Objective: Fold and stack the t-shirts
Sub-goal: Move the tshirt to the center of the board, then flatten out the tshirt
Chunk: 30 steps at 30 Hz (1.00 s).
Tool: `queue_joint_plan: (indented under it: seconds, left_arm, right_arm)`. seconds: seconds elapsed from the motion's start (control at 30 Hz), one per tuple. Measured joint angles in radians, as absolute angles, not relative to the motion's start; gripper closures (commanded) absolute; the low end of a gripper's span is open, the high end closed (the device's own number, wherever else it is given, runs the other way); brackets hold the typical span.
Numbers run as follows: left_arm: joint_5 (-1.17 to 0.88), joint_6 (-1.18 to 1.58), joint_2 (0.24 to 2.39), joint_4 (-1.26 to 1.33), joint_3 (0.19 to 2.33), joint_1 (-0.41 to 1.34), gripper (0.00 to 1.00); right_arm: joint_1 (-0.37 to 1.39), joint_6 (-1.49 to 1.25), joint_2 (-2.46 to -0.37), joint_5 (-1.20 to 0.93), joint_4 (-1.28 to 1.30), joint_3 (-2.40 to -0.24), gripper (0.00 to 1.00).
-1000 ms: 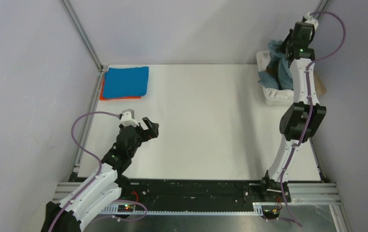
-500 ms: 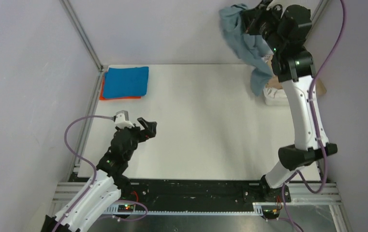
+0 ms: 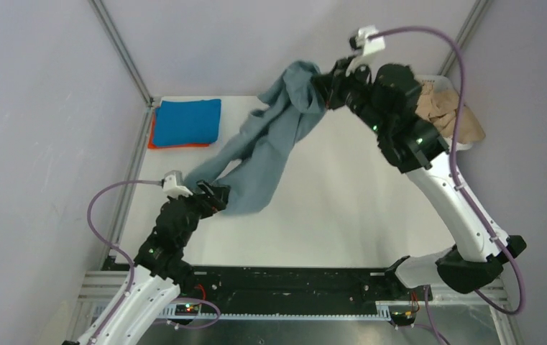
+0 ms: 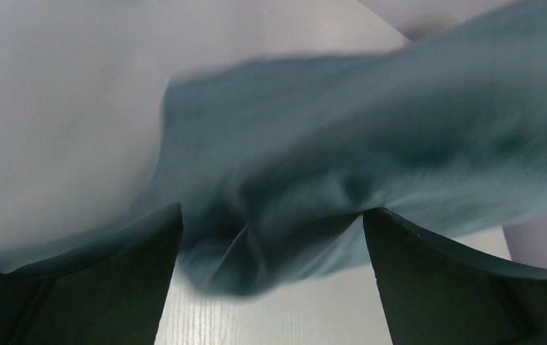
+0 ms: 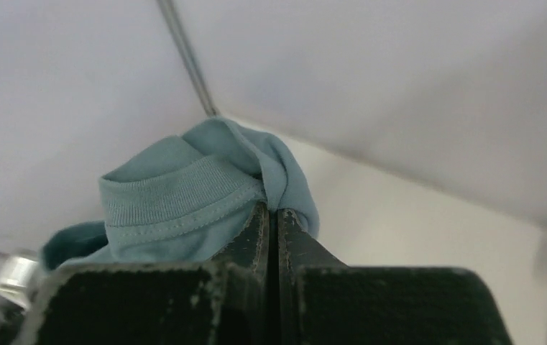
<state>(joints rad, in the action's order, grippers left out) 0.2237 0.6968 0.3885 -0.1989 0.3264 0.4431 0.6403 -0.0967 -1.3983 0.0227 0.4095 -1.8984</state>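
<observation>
Hanging from the right tool (image 3: 325, 86), high over the far middle of the tabletop (image 3: 349, 215), the large grey-blue t-shirt (image 3: 274, 140) drapes down and to the left in a long, twisted band. Its lower end reaches the left tool (image 3: 214, 195) over the near left part of the tabletop.

In the right wrist view, the right tool (image 5: 276, 212) has its fingers pressed together, pinching the shirt at its ribbed collar (image 5: 177, 201). The cloth bunches up on the left side of the fingers.

In the left wrist view, the left tool (image 4: 272, 212) is spread wide. The two dark fingers (image 4: 112, 280) stand well apart, with a blurred fold of the grey-blue t-shirt (image 4: 371, 136) sagging between them. The blur makes it impossible to tell whether the cloth touches either finger or the white tabletop (image 4: 62, 108) below.

At the far left corner, a folded bright blue t-shirt (image 3: 187, 121) lies flat on top of an orange t-shirt (image 3: 173, 146), of which only the edges show. At the far right, a tan t-shirt (image 3: 439, 108) sits crumpled in the white basket (image 3: 437, 77), partly hidden behind the right arm.
</observation>
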Motion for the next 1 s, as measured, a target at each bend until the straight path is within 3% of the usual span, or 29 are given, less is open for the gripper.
queue_joint_plan:
  seconds: [0.1,0.17,0.2,0.27,0.3,0.33,0.37,0.7,1.0]
  left_arm:
    - [0.212,0.710,0.346,-0.237,0.326,0.443,0.00]
    - [0.205,0.719,0.326,-0.260,0.326,0.443,0.00]
    - [0.205,0.720,0.321,-0.266,0.326,0.443,0.00]
    - [0.205,0.728,0.316,-0.281,0.326,0.443,0.00]
    - [0.205,0.733,0.316,-0.288,0.326,0.443,0.00]
    - [0.206,0.735,0.319,-0.296,0.326,0.443,0.00]
    - [0.206,0.736,0.324,-0.302,0.326,0.443,0.00]
    - [0.193,0.779,0.473,-0.376,0.326,0.443,0.00]
    - [0.172,0.815,0.429,-0.451,0.323,0.443,0.00]
  right_arm:
    - [0.617,-0.122,-1.309,0.099,0.354,-1.615,1.00]
    - [0.565,-0.161,-1.254,0.113,0.322,-1.404,0.81]
    - [0.532,-0.185,-1.236,0.107,0.309,-1.312,0.55]
    - [0.439,-0.248,-1.216,0.094,0.290,-1.121,0.26]
    - [0.392,-0.272,-1.216,0.093,0.286,-1.041,0.20]
    - [0.351,-0.294,-1.219,0.095,0.290,-0.978,0.07]
    - [0.322,-0.312,-1.221,0.108,0.305,-0.939,0.04]
    - [0.329,-0.286,-1.063,0.200,0.364,-0.897,0.01]
    - [0.498,-0.212,-0.972,0.186,0.392,-0.855,0.01]
